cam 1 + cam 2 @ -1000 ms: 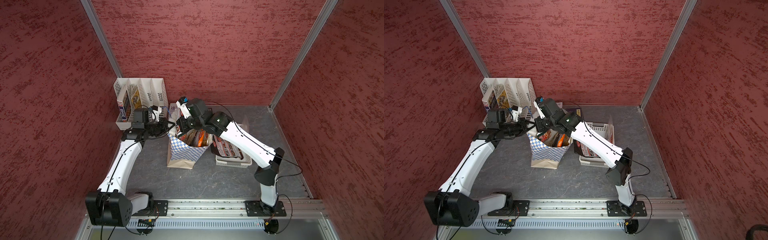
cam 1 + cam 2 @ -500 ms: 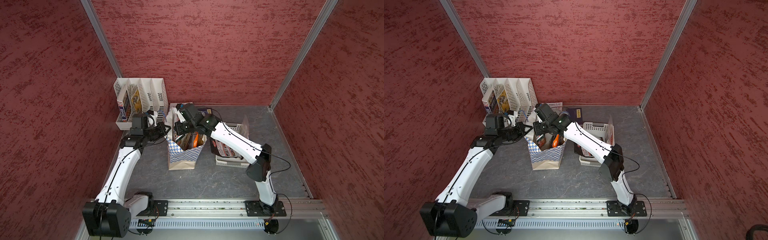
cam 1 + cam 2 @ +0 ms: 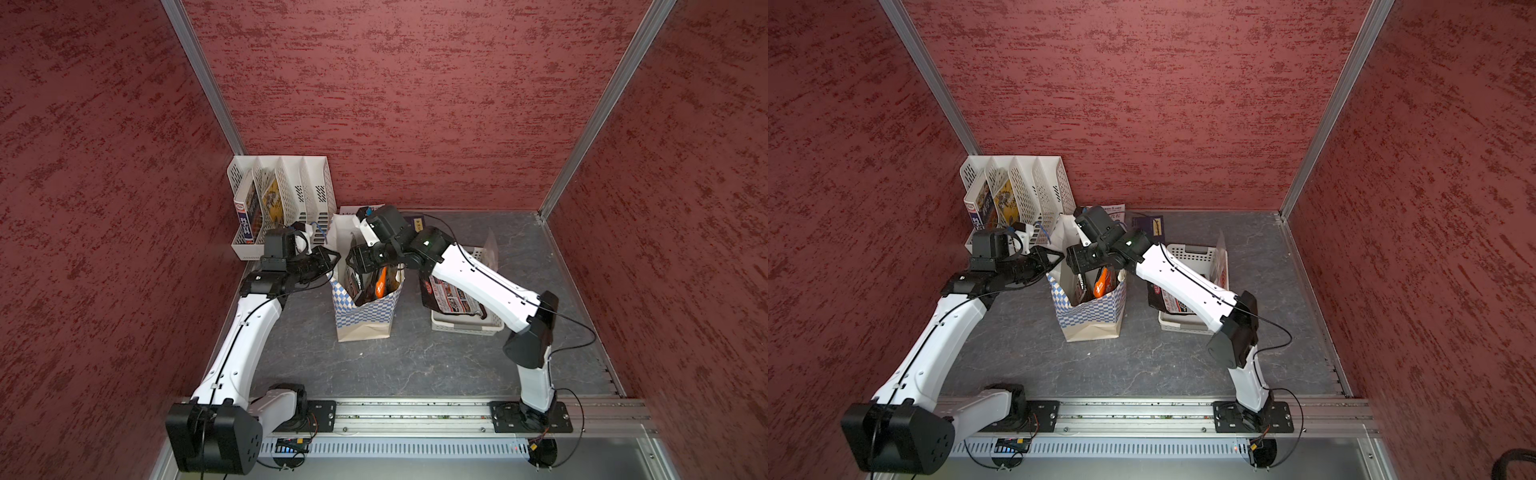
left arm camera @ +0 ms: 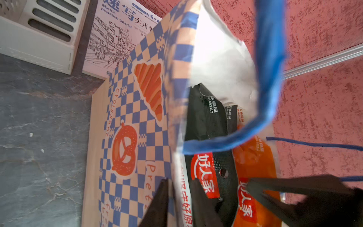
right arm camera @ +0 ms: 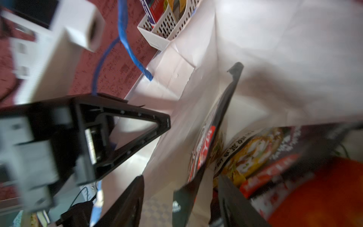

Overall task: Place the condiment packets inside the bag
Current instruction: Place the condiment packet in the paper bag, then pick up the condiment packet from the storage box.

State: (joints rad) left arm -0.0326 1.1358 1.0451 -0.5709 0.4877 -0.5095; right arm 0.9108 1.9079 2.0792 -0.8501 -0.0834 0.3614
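The left gripper (image 3: 331, 258) is at the rim of the bag (image 3: 365, 309), on the side facing the file rack (image 3: 291, 195). Its fingers (image 4: 160, 204) stand a little apart and straddle the rim, one outside the checkered wall and one inside by the white lining. Whether either pad presses the paper cannot be told.

The right gripper (image 3: 358, 266) has its tips lowered into the bag's mouth. Its fingers (image 5: 127, 204) stand wide apart. A black packet (image 5: 184, 202) stands on edge between them, and neither finger clamps it.

A blue cord handle (image 4: 265, 78), blurred, loops across the bag's mouth. The file rack stands behind the bag, near the left gripper. A sketch book (image 4: 114, 35) lies flat behind the bag, and a dark blue book (image 3: 1148, 224) lies there too, partly covered by the right arm. A white basket (image 3: 465, 328) sits just beside the bag on the side away from the rack, and the right forearm passes over it.

Upright inside the bag, beside the black packet, are an orange packet (image 3: 380, 282) and a packet with a food photograph (image 5: 255, 151), both near the right fingers. A black-red packet (image 3: 451, 297) lies in the basket, outside the bag and under the right arm, well apart from both grippers.
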